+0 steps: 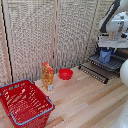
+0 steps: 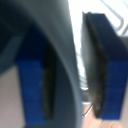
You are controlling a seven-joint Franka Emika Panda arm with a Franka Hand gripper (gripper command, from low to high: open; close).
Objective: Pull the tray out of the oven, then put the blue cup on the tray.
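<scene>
Blurring nearly everything, the wrist view gives only the tool's blue-padded fingers (image 2: 107, 70) and a grey curved wall between them, with thin bars of the tray (image 2: 117, 22) faint behind. Most of the oven (image 1: 124, 50) is cut off at the exterior view's right edge. There the tool (image 1: 106, 54) is opening to let go of the blue cup (image 1: 105, 56), leaving it upright on or just above the tray at the worktop's (image 1: 85, 105) far right corner. Bent downward, the white arm (image 1: 116, 25) descends from the upper right corner.
</scene>
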